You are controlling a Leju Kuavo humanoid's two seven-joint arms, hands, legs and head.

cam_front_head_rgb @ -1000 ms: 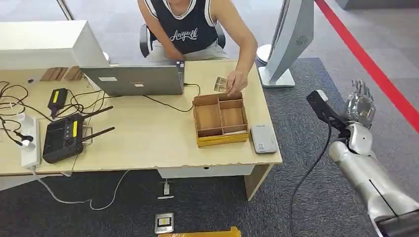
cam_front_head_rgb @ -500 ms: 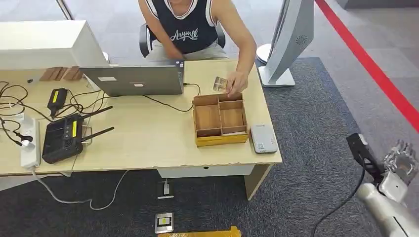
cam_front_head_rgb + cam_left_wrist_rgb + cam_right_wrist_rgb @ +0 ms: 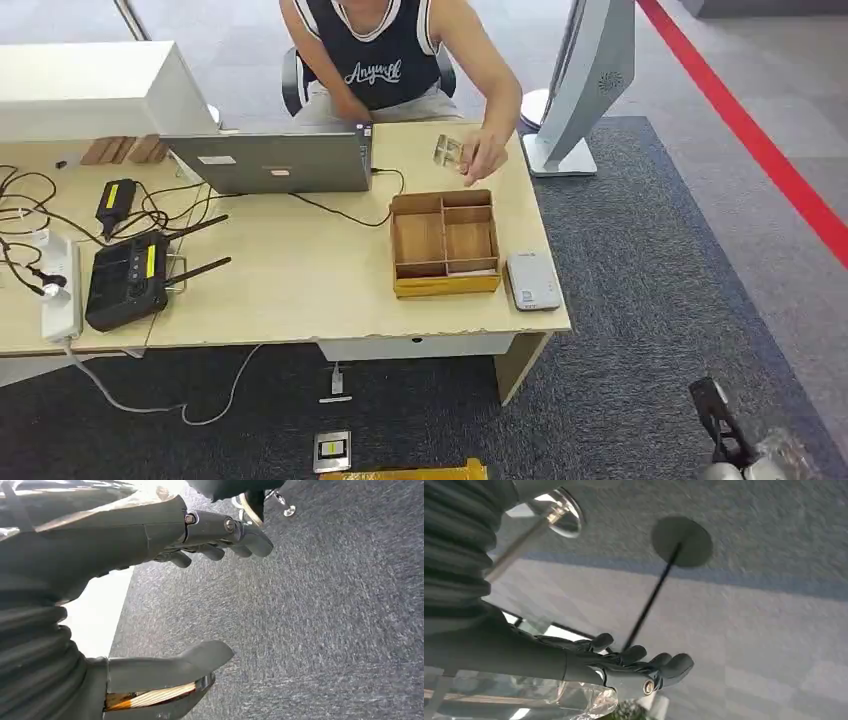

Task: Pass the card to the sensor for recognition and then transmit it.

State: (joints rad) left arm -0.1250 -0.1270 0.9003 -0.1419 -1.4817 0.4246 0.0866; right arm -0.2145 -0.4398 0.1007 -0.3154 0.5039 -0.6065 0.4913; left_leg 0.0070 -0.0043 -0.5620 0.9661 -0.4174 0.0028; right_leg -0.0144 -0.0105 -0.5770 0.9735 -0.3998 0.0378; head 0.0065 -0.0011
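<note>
At the 5 o'clock corner of the head view, the right hand [image 3: 775,455] sits low over the grey carpet, a blurred pale shape beside its black wrist camera mount. The right wrist view shows this hand [image 3: 624,667] with its fingers stretched out and apart and nothing in them: released. The left hand [image 3: 200,580] hangs over the carpet as well, thumb and fingers set wide apart with bare floor between them, also released and empty.

Farther out, at the desk's near right corner, about 3 o'clock of centre, a grey card reader [image 3: 533,281] lies flat, presumably the sensor. Touching its left side is a wooden compartment tray [image 3: 445,243]; I cannot tell whether anything lies in its sections. Beyond the tray, at roughly 1 o'clock, a seated person's hand [image 3: 483,158] holds the card [image 3: 447,151], a small clear-looking piece, lifted just above the desk [image 3: 300,290] and behind the tray's far edge. At the far right stands a grey pedestal [image 3: 585,90].

Judged from this, the task is at its end: the card is with the person, well apart from both robot hands. The next move would call for only lowering the right arm to rest, away from the desk.
</note>
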